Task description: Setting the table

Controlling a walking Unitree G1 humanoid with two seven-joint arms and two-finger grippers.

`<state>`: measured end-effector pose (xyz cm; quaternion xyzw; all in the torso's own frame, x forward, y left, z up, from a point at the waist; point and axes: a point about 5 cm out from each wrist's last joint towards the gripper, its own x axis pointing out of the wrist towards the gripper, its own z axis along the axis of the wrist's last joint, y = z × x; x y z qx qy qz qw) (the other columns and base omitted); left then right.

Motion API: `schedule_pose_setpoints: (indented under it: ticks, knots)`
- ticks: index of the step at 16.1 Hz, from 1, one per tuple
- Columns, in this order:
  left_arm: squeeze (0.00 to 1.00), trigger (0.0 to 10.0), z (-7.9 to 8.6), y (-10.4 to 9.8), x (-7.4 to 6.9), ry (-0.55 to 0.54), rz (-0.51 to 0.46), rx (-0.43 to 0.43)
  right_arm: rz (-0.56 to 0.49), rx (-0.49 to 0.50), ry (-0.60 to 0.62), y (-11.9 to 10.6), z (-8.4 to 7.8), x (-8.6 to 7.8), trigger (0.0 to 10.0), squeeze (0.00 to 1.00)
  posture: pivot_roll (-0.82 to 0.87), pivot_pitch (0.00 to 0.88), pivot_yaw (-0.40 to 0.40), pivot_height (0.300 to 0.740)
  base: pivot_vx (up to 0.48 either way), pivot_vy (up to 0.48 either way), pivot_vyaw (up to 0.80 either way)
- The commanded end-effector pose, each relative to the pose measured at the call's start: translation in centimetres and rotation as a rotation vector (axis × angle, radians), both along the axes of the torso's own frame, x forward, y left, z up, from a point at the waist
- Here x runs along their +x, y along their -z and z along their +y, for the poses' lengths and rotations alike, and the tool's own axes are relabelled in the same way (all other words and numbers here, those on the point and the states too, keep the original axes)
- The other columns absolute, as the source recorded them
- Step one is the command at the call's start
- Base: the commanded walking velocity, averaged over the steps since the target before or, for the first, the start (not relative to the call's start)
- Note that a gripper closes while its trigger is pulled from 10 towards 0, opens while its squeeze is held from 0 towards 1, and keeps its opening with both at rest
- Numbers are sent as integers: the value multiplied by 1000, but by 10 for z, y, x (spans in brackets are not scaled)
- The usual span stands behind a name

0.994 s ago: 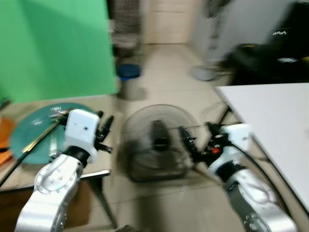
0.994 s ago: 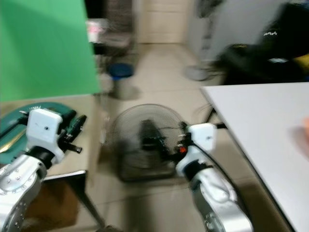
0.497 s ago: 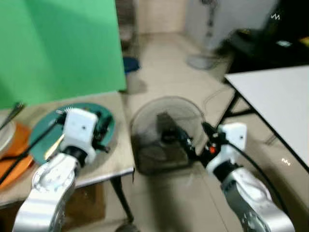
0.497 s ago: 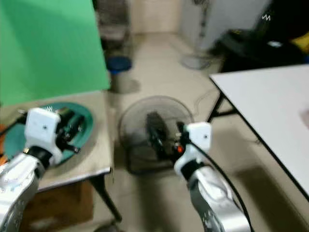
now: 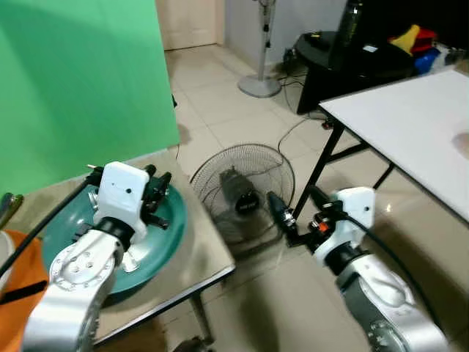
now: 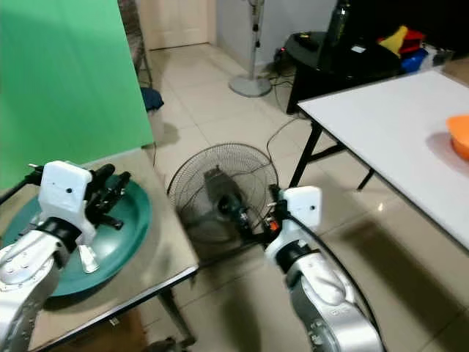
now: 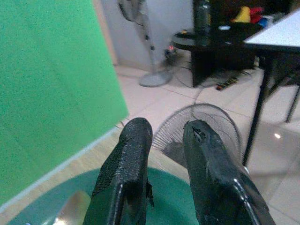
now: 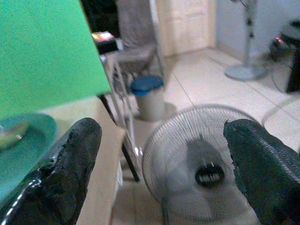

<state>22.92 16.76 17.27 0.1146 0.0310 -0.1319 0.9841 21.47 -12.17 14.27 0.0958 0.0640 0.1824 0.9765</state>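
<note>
A teal plate (image 5: 170, 226) lies on a small beige table (image 5: 205, 260) at my left, with a pale spoon (image 6: 86, 258) resting in it. My left gripper (image 5: 157, 192) hovers just over the plate's far side. Its fingers (image 7: 133, 154) stand a little apart with nothing between them, and teal shows through the gap. My right gripper (image 5: 293, 199) hangs wide open and empty over the floor beside a fan. A white table (image 5: 410, 125) stands at the right with an orange bowl (image 6: 459, 136) on it.
A round wire floor fan (image 5: 243, 189) lies between the two tables, with a cable running across the tiles. An orange item (image 5: 16, 293) and a black cable sit left of the plate. A green screen (image 5: 80, 81) backs the small table. A dark desk (image 5: 352, 55) and a standing fan (image 5: 260, 44) are behind.
The whole view has shifted and sharpened as the camera moved. The small table and teal plate now lie nearer under my left gripper. Both grippers keep their poses.
</note>
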Motion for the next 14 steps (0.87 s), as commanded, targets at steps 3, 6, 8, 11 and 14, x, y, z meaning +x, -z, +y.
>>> schedule_pose_setpoints:
  ticks: [3, 6, 8, 11, 14]
  knots:
    - [0, 10000, 0, 0, -6, 8, 7, 9, 0, 5, 3, -1, -1, 1, 10000, 1000, 216, 0, 5, 727, 0, 381, 0]
    - [0, 10000, -1, 1, -6, 13, 13, 12, 8, 5, -7, 1, 0, 1, 10000, 1000, 224, 0, -1, 727, 0, 380, 0]
    - [0, 10000, -4, 2, -6, 32, 12, 44, 12, 5, -8, 2, -1, 1, 10000, 1000, 221, 0, 2, 727, 0, 0, 0]
    - [0, 10000, -9, 3, -1, 42, 1, 49, 15, 3, 9, 2, -2, -1, 10000, 1000, 214, 0, 9, 727, 0, -86, 0]
    - [0, 10000, -13, 3, 1, 49, 2, 38, 14, 1, 23, 3, -5, -2, 10000, 1000, 192, 0, 23, 727, 0, -185, 0]
